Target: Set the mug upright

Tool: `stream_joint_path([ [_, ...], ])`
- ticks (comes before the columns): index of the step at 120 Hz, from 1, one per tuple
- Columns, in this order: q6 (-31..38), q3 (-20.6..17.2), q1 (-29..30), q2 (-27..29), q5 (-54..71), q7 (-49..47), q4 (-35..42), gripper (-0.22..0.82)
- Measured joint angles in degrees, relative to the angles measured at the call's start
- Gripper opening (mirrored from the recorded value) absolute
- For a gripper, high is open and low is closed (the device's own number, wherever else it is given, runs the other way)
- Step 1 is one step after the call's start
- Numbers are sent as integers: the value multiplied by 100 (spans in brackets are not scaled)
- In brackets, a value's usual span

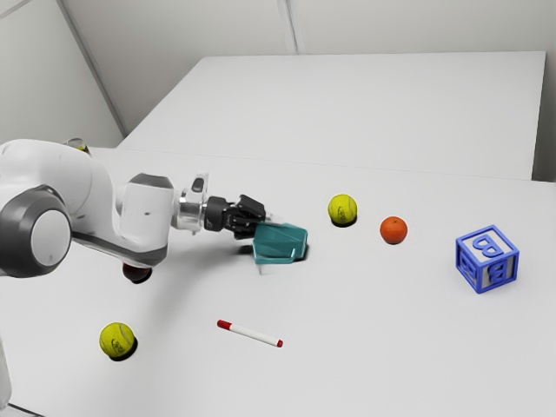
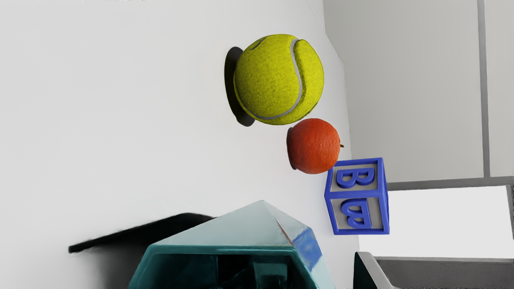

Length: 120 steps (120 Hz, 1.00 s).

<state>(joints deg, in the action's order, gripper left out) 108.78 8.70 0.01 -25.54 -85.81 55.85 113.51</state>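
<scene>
The glossy, faceted teal mug [image 1: 287, 246] is seen tipped at the jaws [image 1: 268, 242], its mouth turned toward them; how far they are opened, or whether it is gripped, cannot be told. Beyond, a fuzzy tennis ball [image 1: 342, 209] is seen.

The mug [image 2: 241, 235] looks like glazed ceramic or polished plastic, smooth and very glossy, its outer facets throwing back a mirror-like patch of blue and its teal inner walls shining darkly. The nearby tennis ball [image 2: 269, 80] wears fuzzy, matt felt crossed by a smoother seam. The orange [image 2: 313, 146] has a finely pitted rind with a soft sheen. On the letter block [image 2: 357, 195], smooth blue frames and letters, plastic or painted, stand against duller, grainier grey panels. The tabletop [image 1: 382, 347] is smooth and mostly matt, while the arm's white shell [image 1: 74, 174] resembles smooth, lightly glossy plastic
</scene>
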Motion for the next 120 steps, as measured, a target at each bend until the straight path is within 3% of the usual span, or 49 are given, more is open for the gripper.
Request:
stream_joint_path([
  [20,-74,0,-1,15,-3,32,-2,-12],
  [49,-160,-27,-19,326,309,4,-329,-16],
  [77,53,-161,-108,617,3876,-485,-1573,-17],
  [102,1067,-453,-256,460,7214,-1205,-1542,-18],
  [120,1542,-501,-295,385,8320,-1840,-1432,-18],
])
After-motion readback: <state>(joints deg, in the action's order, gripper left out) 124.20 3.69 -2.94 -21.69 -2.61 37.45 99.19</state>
